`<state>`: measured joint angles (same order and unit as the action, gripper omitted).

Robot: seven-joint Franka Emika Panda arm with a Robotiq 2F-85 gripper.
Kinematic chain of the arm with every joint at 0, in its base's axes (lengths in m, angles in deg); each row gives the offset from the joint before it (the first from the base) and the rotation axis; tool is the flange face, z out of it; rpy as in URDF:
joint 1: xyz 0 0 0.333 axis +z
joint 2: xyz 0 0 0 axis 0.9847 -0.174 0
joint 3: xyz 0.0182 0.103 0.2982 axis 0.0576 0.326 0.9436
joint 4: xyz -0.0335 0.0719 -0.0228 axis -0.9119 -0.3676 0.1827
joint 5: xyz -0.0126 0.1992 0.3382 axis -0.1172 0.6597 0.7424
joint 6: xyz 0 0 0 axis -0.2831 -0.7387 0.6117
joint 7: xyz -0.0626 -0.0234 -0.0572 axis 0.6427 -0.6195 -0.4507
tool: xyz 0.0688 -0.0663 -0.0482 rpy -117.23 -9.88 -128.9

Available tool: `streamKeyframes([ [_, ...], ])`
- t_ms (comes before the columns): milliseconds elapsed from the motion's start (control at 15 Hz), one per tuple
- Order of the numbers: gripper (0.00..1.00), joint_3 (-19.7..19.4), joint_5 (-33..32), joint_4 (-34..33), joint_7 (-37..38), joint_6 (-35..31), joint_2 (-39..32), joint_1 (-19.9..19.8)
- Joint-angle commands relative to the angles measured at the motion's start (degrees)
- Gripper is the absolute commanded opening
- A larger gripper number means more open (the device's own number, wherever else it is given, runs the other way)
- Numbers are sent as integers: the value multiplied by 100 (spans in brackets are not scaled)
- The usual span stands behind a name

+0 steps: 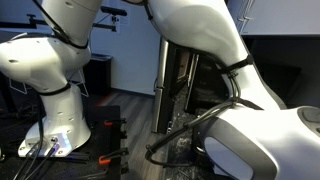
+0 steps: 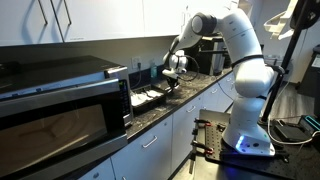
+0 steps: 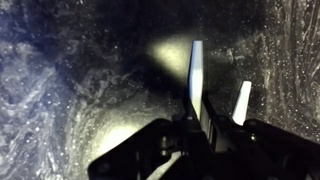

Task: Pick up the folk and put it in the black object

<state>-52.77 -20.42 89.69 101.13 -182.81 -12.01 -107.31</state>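
Gripper [image 3: 197,128] holding fork [image 3: 196,75], speckled counter [image 3: 70,90], white cabinets [image 2: 100,20]

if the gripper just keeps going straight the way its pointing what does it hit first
Most likely the dark speckled countertop: in the wrist view nothing else lies ahead of the gripper. The white fork sticking out between the jaws would probably touch it first, though depth is unclear.

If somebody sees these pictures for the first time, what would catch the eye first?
The large white arm bending over the kitchen counter in an exterior view, with a big microwave in the foreground. In the wrist view, a bright white utensil sticks out of the claw against dark speckled stone.
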Motion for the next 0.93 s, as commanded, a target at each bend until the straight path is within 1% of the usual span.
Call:
streamKeyframes([
  [0, 3, -29, 131, 45, 96, 378, 145, -80],
  [333, 3, -78, 147, 30, 121, 498, 137, -134],
  [400, 7, -81, 148, 36, 104, 512, 144, -147],
  [467, 36, -83, 135, 35, 110, 532, 149, -138],
  [533, 38, -78, 126, 37, 104, 542, 153, -128],
  [800, 66, -23, 76, 65, 5, 559, 173, -64],
  [867, 75, 3, 60, 90, -47, 597, 198, -40],
])
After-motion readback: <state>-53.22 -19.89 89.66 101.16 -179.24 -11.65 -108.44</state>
